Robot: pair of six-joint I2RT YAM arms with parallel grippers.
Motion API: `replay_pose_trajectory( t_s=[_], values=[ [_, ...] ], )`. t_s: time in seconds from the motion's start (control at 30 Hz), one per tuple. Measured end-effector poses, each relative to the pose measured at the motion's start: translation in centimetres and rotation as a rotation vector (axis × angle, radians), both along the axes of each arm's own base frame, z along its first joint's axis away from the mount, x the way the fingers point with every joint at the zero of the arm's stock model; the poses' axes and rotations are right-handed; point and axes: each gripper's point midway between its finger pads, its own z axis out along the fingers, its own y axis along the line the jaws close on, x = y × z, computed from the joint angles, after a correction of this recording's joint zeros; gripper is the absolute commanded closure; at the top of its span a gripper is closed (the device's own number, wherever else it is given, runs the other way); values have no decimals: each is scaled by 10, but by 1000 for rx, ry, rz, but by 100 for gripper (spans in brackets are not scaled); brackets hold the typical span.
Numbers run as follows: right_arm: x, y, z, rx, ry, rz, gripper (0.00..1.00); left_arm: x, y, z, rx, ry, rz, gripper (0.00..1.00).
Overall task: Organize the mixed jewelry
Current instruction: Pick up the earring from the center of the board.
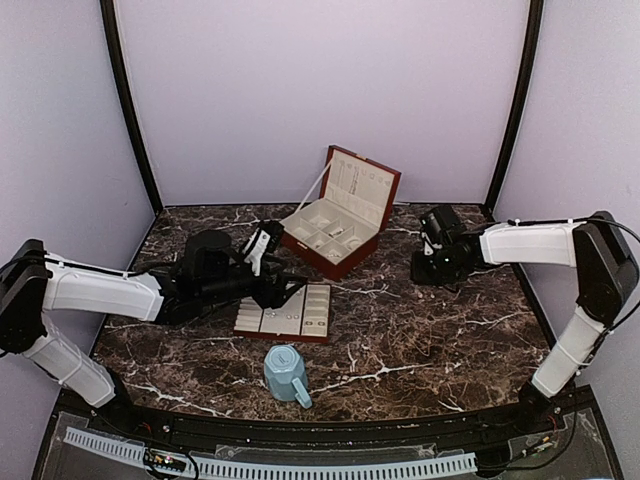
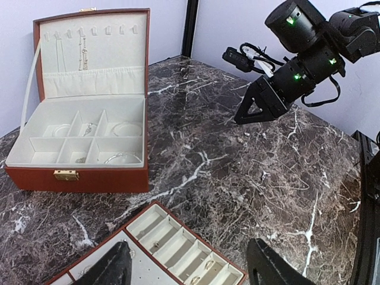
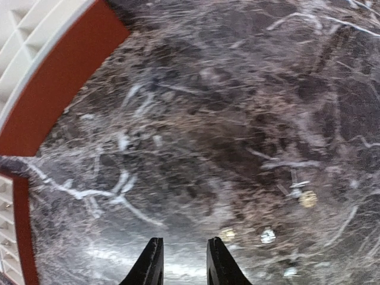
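dark marble counter [image 1: 450,340], lilac walls behind. in the left wrist view the open jewelry box [image 2: 77,178] sits upper left, with a thin silvery hoop [image 2: 122,158] in its near right compartment and smaller bits in others. tiny rings [image 2: 209,265] rest in slots of the tray [image 2: 202,239] along the bottom edge. left pincer [image 2: 189,255] hangs over that tray, fingers wide apart, empty. right pincer [image 3: 185,261] hovers low over marble scattered with small earrings, fingers narrowly apart, nothing between them. i judge these pieces featherlight, hard and slippery. the hoop looks easily bent, so i'd pinch its wire rim gently, and take rings across the band.
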Motion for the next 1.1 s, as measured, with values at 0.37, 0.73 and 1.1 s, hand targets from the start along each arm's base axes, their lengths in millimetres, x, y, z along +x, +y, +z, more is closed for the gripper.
replay_pose_trajectory(
  t_s=[0.37, 0.73, 1.1],
  values=[
    [-2, -35, -30, -89, 96, -78, 79, 6, 9, -1, -19, 36, 48, 30],
    [-5, -32, -39, -79, 127, -67, 83, 8, 12, -5, -8, 47, 61, 30],
    [-5, -28, -47, -67, 148, -63, 89, 8, 12, -5, -6, 46, 68, 30]
  ],
)
